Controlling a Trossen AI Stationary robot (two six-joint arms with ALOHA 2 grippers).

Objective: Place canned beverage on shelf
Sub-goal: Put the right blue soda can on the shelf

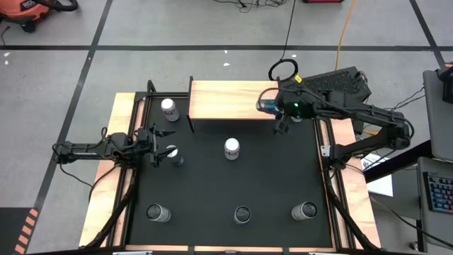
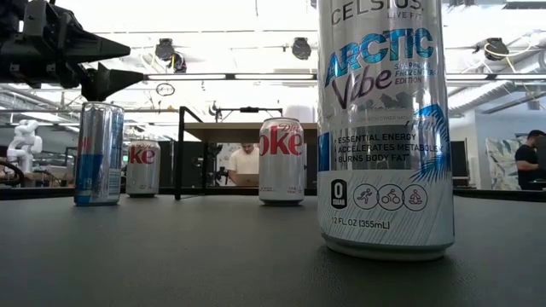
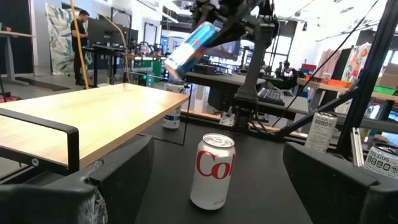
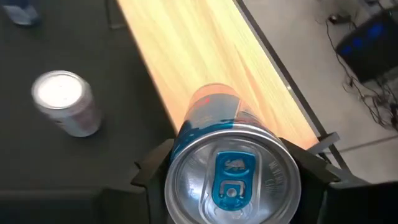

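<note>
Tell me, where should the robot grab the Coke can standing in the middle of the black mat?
Probably around its round side wall, midway up. The Diet Coke can stands upright with open mat all around, so fingers can close across its body from the side; the left gripper is nearest.

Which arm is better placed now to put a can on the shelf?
The right. Its gripper already holds a blue can tilted over the shelf; the left gripper is empty, off the shelf.

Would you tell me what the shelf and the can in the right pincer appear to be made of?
The shelf: light wood top, matte with visible grain, on thin black, probably metal, legs. The blue can in the right pincer: shiny metal, likely aluminium, judging by its reflective lid and pull tab.
</note>
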